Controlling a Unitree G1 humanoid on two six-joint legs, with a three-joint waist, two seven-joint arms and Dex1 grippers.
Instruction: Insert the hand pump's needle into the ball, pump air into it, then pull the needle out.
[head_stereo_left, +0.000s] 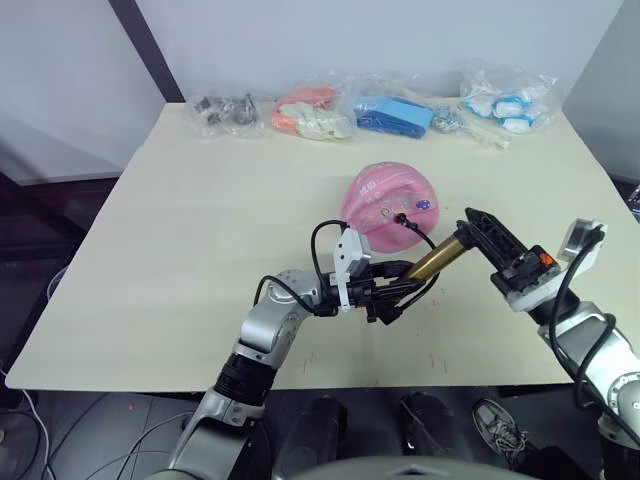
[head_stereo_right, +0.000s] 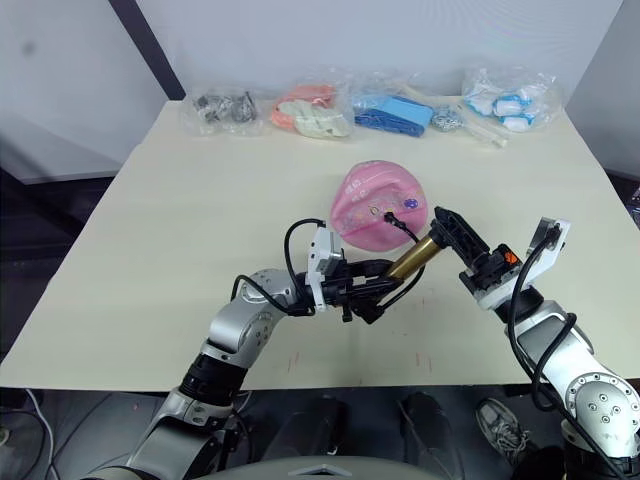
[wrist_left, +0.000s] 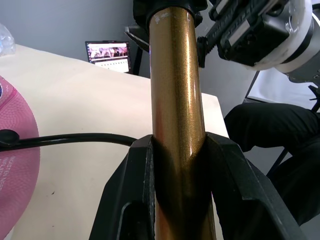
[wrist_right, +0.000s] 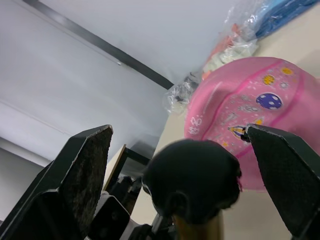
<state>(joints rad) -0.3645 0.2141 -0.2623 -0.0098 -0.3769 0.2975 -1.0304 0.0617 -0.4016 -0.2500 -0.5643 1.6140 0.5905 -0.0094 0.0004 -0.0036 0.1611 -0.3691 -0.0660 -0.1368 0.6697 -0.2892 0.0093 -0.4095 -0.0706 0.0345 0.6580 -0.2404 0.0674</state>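
I see my left tool (head_stereo_left: 392, 292) clamped around the lower barrel of the pump (head_stereo_left: 438, 257), which tilts up toward my right side above the tabletop (head_stereo_left: 180, 260), toward its near edge. My right tool (wrist_right: 185, 180) is spread wide, its fingers (wrist_right: 80, 170) either side of the pump's black top end without touching. The ball (head_stereo_left: 390, 208) sits saggy just beyond, around mid-tabletop. The hose (wrist_left: 75, 139) runs to a fitting on the ball's skin; the needle itself I cannot make out.

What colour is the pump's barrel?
Gold-bronze, glossy metal. The hand pump shows it best in the left wrist view.
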